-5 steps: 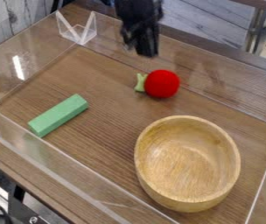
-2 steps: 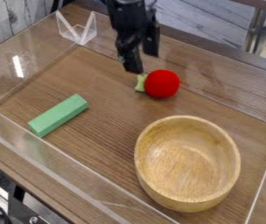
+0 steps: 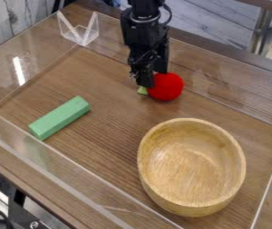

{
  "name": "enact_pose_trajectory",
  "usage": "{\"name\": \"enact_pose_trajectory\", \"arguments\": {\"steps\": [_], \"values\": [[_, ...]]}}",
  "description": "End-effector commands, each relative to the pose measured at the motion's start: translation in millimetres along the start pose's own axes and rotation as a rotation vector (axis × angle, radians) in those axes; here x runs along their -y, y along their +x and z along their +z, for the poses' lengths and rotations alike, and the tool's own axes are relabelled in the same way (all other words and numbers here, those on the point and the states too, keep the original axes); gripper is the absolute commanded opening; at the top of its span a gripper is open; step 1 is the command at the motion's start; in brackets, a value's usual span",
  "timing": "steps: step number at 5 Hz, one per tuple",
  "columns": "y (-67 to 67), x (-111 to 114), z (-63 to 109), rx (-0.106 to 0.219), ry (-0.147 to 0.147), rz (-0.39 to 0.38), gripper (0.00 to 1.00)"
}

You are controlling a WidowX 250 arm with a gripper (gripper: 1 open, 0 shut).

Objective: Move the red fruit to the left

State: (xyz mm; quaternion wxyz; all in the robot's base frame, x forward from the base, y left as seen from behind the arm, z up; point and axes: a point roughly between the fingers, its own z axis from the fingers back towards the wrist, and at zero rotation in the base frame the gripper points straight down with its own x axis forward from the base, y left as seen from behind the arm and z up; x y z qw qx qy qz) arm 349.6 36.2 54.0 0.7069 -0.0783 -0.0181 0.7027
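Observation:
The red fruit [image 3: 168, 87] is a small round bright-red toy with a green leafy stem on its left side, lying on the wooden table behind the bowl. My gripper [image 3: 148, 73] is black, points straight down and has come down onto the fruit's upper-left side, over the stem. Its fingers stand apart with a gap between them, so it looks open; the left fingertip [image 3: 139, 79] is low beside the stem. Whether the fingers touch the fruit I cannot tell.
A green rectangular block [image 3: 60, 117] lies at the left. A large wooden bowl [image 3: 193, 123] sits at the front right. Clear plastic walls [image 3: 19, 72] surround the work area, and a small clear stand [image 3: 76, 29] is at the back left.
The gripper came down and slightly right, from above and behind the fruit to right at its upper-left side. Its fingers spread apart. The fruit, block and bowl stayed put.

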Motion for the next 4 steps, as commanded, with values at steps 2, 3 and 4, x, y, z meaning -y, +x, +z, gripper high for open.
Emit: {"name": "enact_pose_trajectory", "arguments": {"steps": [2,3,4], "values": [[5.1,10.0,49.4,-0.039,-0.070,0.029,0.00],[13.6,10.9,74.8,-0.056,-0.099,0.055,0.00],[15.1,9.7,73.5,-0.052,-0.098,0.063,0.00]]}}
